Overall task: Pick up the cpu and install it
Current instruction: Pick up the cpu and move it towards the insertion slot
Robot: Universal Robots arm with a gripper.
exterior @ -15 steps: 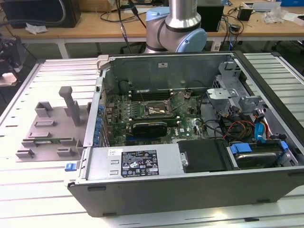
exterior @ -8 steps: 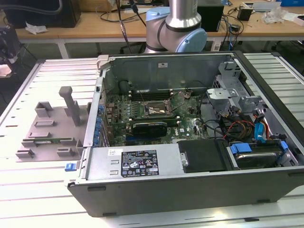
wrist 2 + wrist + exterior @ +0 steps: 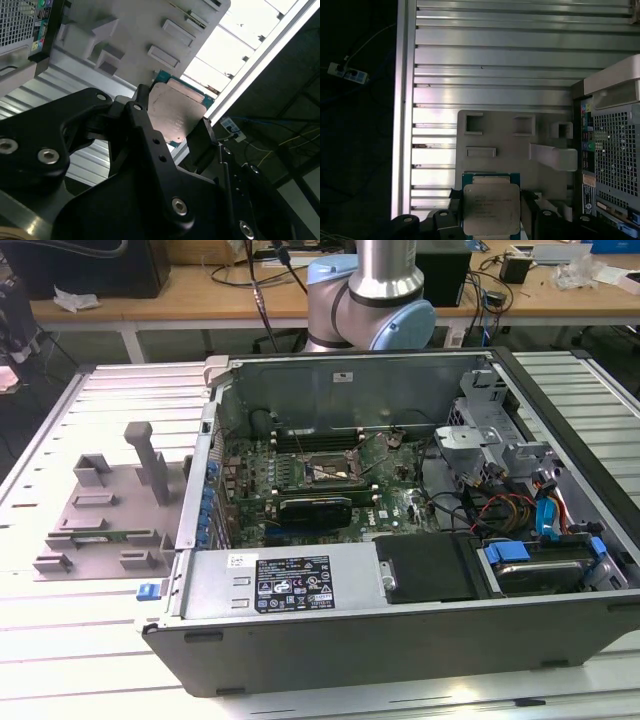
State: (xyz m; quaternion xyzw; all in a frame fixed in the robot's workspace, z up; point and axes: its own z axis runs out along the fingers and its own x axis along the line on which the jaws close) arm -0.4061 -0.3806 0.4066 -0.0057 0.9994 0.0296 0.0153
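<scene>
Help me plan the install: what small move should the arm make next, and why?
Probably carry the cpu toward the open computer case: the gripper has it clamped between its jaws over the grey fixture tray, so the pick looks done.

The ribbed aluminium table [image 3: 495,50] carries a grey fixture tray [image 3: 495,132] below the gripper [image 3: 490,212], with an open computer case [image 3: 612,150] just beside the tray.

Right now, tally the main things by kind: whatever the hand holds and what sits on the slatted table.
cpu: 1, gripped in the hand
grey fixture tray: 1
open computer case: 1
Total: 3
</scene>
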